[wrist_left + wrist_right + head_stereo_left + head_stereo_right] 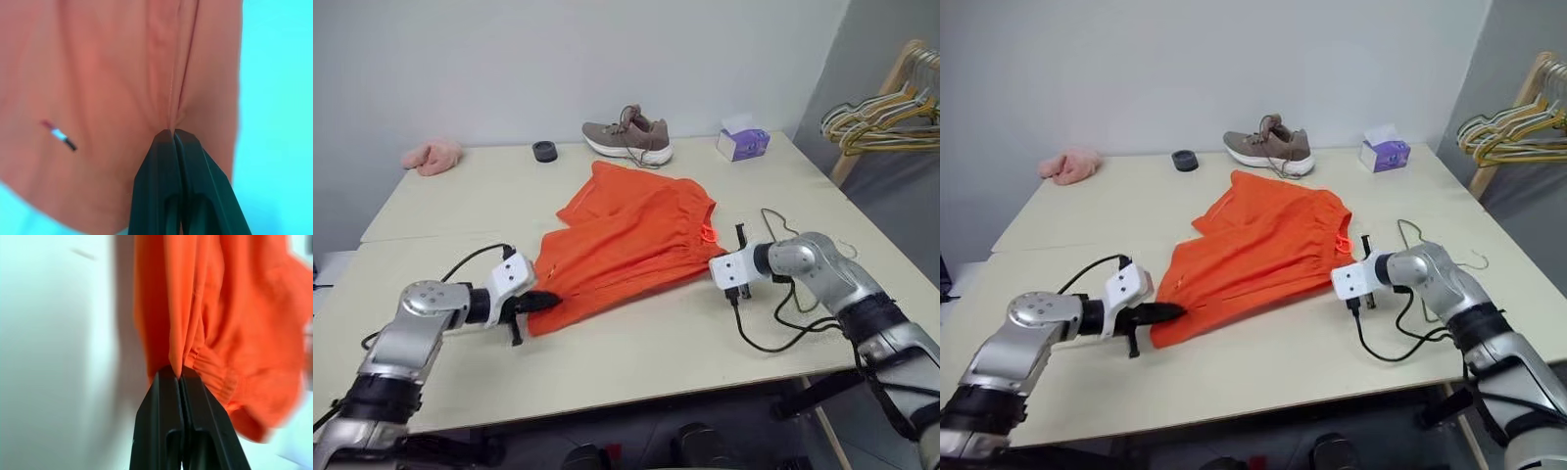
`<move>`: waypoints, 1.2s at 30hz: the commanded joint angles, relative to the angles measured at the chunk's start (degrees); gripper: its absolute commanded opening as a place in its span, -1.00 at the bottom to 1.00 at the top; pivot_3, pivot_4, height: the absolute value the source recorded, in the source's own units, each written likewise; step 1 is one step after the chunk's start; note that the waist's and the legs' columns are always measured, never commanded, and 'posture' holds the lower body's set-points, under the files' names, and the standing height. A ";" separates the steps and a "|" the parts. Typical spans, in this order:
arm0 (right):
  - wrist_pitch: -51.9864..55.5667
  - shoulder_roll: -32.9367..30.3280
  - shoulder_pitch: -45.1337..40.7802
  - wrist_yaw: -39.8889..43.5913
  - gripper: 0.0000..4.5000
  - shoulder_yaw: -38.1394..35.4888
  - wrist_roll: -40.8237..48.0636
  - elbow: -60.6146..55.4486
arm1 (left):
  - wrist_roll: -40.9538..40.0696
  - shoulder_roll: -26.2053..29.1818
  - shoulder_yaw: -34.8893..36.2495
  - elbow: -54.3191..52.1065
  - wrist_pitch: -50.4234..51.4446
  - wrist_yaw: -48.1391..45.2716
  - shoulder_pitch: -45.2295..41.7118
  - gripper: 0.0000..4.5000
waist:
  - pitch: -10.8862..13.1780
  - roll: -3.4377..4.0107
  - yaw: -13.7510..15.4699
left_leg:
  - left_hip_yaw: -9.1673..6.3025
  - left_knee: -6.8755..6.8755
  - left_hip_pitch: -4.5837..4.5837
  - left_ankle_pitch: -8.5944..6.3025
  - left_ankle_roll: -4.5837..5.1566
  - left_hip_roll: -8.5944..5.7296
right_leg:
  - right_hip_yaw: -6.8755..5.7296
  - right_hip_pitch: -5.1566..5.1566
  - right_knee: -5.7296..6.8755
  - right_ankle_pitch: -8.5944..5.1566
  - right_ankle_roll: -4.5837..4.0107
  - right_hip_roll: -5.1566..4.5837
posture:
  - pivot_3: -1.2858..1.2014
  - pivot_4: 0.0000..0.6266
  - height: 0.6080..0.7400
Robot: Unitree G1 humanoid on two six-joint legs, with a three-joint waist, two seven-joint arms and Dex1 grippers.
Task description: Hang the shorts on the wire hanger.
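Left gripper point(546, 298) is pinching a fold at the near hem of the shorts point(626, 240); right gripper point(180, 376) is clamping the gathered waistband edge. The shorts are lying spread on the table point(607, 362), gripped at opposite ends, probably for lifting them taut. The wire hanger point(1430, 245) is lying just beyond the right wrist, not yet threaded.

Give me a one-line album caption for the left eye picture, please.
Both grippers, left and right, pinch opposite ends of the orange shorts on the table.
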 commanded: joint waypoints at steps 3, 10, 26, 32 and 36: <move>12.68 -7.10 6.24 11.43 -0.99 -5.23 7.85 -17.33 | -6.17 7.44 -0.69 -14.39 8.21 -8.22 9.66 -1.00 | 0.10 0.16 0.07 | 0.04 0.01 0.09 0.00 0.00 -0.01 | 0.01 0.10 0.01 -0.02 -0.04 -0.03 | -0.07 -0.90 1.00; 20.76 -16.30 17.12 19.06 -0.99 -7.44 13.76 -31.36 | -10.84 9.24 0.02 -22.26 13.88 -8.16 15.86 -1.00 | 0.15 0.21 1.34 | 0.00 0.10 0.33 0.01 0.01 0.03 | -0.14 0.35 -0.03 -0.33 -0.05 -0.04 | -0.07 -0.89 1.00; 19.03 -18.73 19.38 20.01 -0.42 -6.34 12.62 -34.02 | -16.35 9.44 0.24 -27.84 19.17 -7.29 19.77 -0.60 | 0.17 0.24 1.78 | 0.16 0.08 0.41 0.01 0.01 0.04 | -0.05 0.11 -0.08 -0.37 -0.03 -0.03 | -0.07 -0.91 1.00; 17.34 -21.44 19.94 22.88 0.49 -8.23 14.65 -32.91 | -17.41 8.80 -0.04 -29.03 19.57 -6.48 20.26 0.19 | 0.17 0.24 1.77 | 0.17 0.09 0.43 0.01 0.01 0.03 | -0.04 0.11 -0.07 -0.37 -0.03 -0.03 | -0.08 -0.92 1.00; 23.47 -22.81 21.94 25.29 1.00 -11.51 21.49 -35.61 | -17.76 7.78 -0.04 -29.50 18.81 -5.73 20.09 0.75 | 0.15 0.23 1.75 | 0.17 0.09 0.43 0.01 0.01 0.03 | -0.03 0.12 -0.07 -0.37 -0.03 -0.03 | -0.09 -0.92 1.00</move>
